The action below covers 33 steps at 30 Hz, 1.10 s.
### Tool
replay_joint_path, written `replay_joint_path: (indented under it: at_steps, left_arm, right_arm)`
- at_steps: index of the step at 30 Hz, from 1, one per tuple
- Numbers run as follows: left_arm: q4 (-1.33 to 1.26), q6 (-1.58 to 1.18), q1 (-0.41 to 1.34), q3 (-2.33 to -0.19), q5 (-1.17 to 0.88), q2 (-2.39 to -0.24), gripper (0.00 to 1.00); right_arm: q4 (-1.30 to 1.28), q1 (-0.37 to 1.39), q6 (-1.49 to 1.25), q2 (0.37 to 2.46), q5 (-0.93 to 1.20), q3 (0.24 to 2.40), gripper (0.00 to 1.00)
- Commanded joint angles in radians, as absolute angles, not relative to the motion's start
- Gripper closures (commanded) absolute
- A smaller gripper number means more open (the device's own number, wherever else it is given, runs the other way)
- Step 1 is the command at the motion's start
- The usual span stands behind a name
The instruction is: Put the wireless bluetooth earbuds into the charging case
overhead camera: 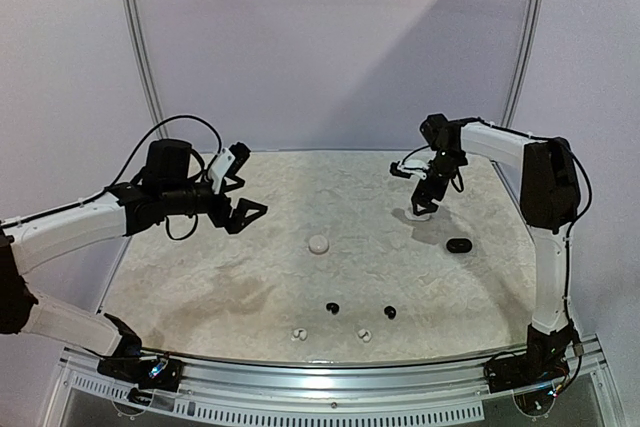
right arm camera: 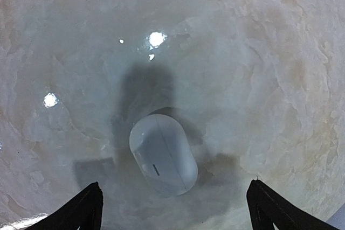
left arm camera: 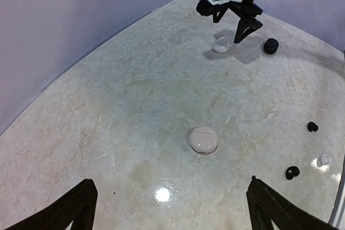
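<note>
At the far right of the table [overhead camera: 200, 287], near two o'clock in the overhead view, the right gripper [overhead camera: 424, 205] hangs with its jaws spread wide just above a closed white oblong case [overhead camera: 417, 213], holding nothing. Its wrist camera shows the case between the two fingertips [right arm camera: 81, 208], its long axis running eleven to five o'clock. A lid seam and a small dark slit show there that the overhead view cannot resolve.

The earbuds lie well apart from that claw, toward six o'clock by the near edge: two black earbuds [overhead camera: 332, 307] and two white earbuds [overhead camera: 298, 333]. A black case [overhead camera: 459, 246] sits near the claw, at four o'clock from it.

The left gripper [overhead camera: 255, 195], also open and empty, hovers at nine o'clock, its camera looking down on a round white case [left arm camera: 203, 139] mid-table. That view shows only one white earbud, at its right edge. The earbuds are small, but their rough shapes can be made out.
</note>
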State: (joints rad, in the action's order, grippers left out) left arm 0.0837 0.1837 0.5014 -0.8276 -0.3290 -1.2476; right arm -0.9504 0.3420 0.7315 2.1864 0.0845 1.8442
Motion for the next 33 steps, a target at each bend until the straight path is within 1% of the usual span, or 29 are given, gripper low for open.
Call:
replay_joint_path:
  at_steps: [1,5,11,13,15,16,18,19,21,22,25,28,33]
  left_arm:
    - [0.097,0.223,0.495,-0.908,-0.332,-1.319,0.01]
    - [0.118,0.237,0.495,-0.965,-0.329,-1.379,0.01]
    - [0.139,0.243,0.496,-1.007,-0.328,-1.420,0.01]
    - [0.140,0.246,0.495,-1.012,-0.328,-1.428,0.01]
    - [0.144,0.251,0.495,-1.017,-0.327,-1.431,0.01]
    - [0.148,0.254,0.495,-1.020,-0.327,-1.431,0.01]
    - [0.153,0.261,0.495,-1.023,-0.325,-1.430,0.01]
    - [0.155,0.264,0.496,-1.022,-0.323,-1.429,0.01]
    - [0.155,0.262,0.495,-1.019,-0.324,-1.423,0.01]
    - [0.154,0.258,0.495,-1.017,-0.326,-1.419,0.01]
    - [0.152,0.240,0.495,-1.013,-0.335,-1.404,0.01]
    - [0.151,0.211,0.495,-1.008,-0.334,-1.379,0.01]
    - [0.148,0.187,0.495,-0.992,-0.352,-1.321,0.01]
  right_arm:
    - [-0.948,0.337,0.878,2.246,0.104,1.847,0.06]
    - [-0.942,0.326,0.888,2.303,0.089,1.853,0.10]
    - [-0.935,0.305,0.893,2.326,0.109,1.852,0.16]
    - [-0.935,0.305,0.892,2.329,0.117,1.850,0.21]
    - [-0.935,0.306,0.890,2.327,0.124,1.846,0.28]
    - [-0.935,0.305,0.889,2.327,0.123,1.842,0.28]
    - [-0.932,0.305,0.887,2.320,0.123,1.827,0.34]
    - [-0.925,0.305,0.888,2.316,0.123,1.819,0.40]
    - [-0.902,0.305,0.885,2.300,0.128,1.802,0.57]
    - [-0.885,0.305,0.883,2.291,0.134,1.792,0.60]
    - [-0.822,0.308,0.862,2.248,0.144,1.754,0.67]
    - [-0.749,0.326,0.845,2.181,0.127,1.695,0.72]
    - [-0.597,0.411,0.808,2.016,0.073,1.620,0.74]
